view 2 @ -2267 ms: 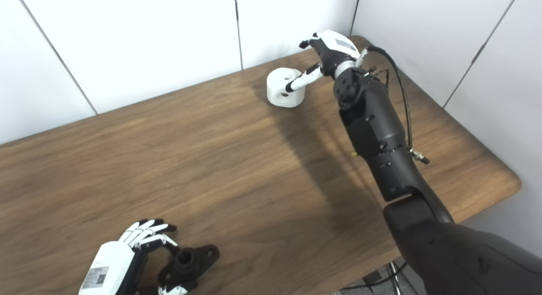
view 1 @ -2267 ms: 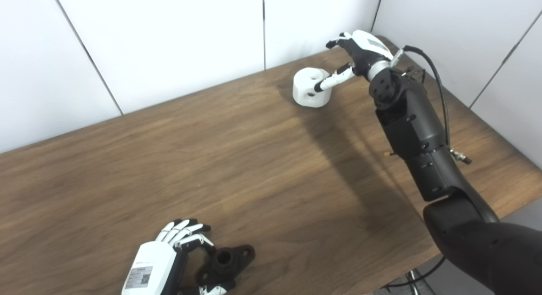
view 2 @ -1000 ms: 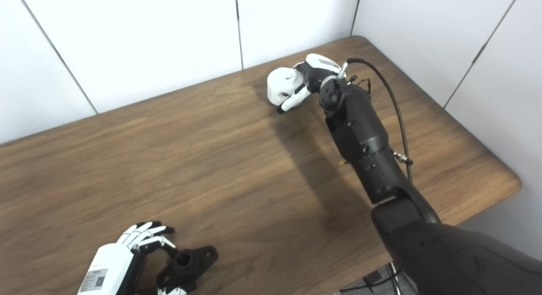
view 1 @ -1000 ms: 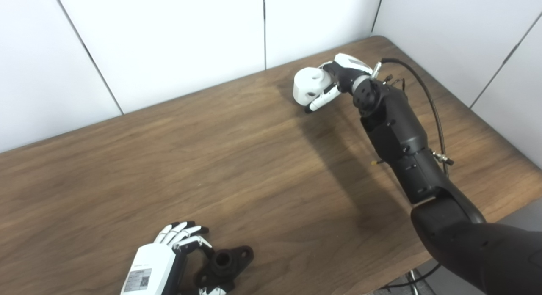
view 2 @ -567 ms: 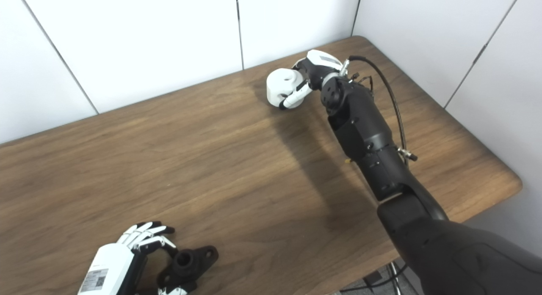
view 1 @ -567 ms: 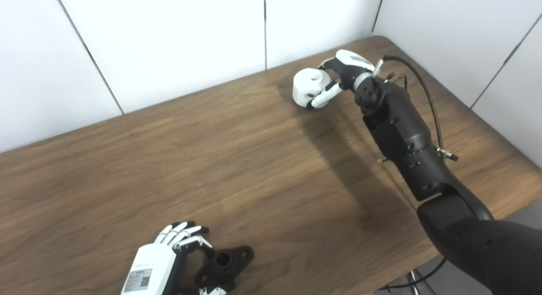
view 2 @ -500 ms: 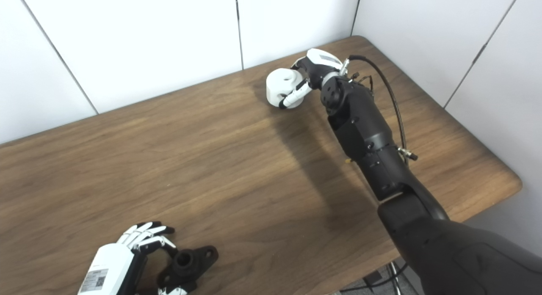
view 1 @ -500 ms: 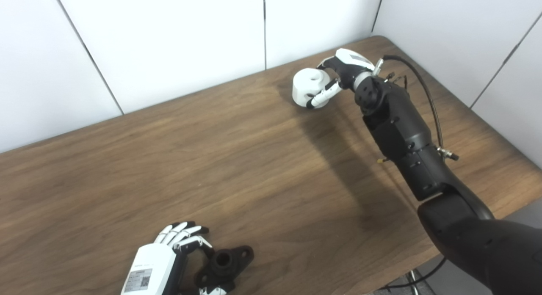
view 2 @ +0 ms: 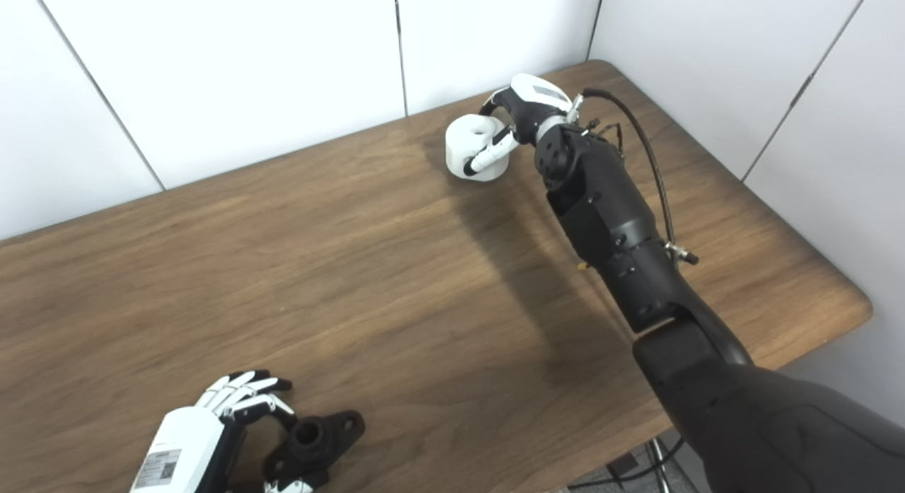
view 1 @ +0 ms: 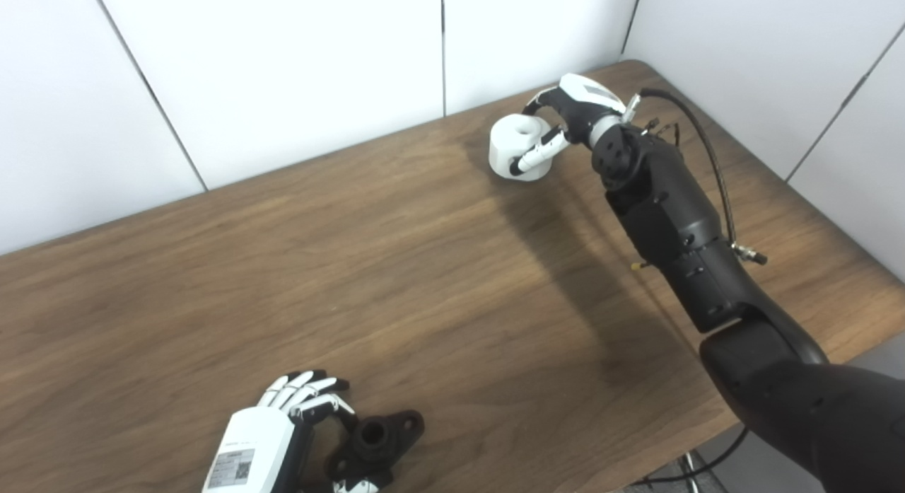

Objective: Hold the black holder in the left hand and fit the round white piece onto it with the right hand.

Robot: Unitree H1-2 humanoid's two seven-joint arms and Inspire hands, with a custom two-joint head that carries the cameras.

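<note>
Our right hand (view 1: 565, 118) grips the round white piece (view 1: 515, 148) at the far end of the wooden table (view 1: 396, 281). At the near edge, our left hand (view 1: 272, 436) curls around the black holder (view 1: 375, 440), which rests on the table.

The left hand (view 1: 265, 443) is cut off by the bottom edge, and it covers the near side of the black holder (view 1: 375, 440). The right hand (view 1: 565, 118) hides the far side of the round white piece (view 1: 512, 150); contact there cannot be confirmed.
</note>
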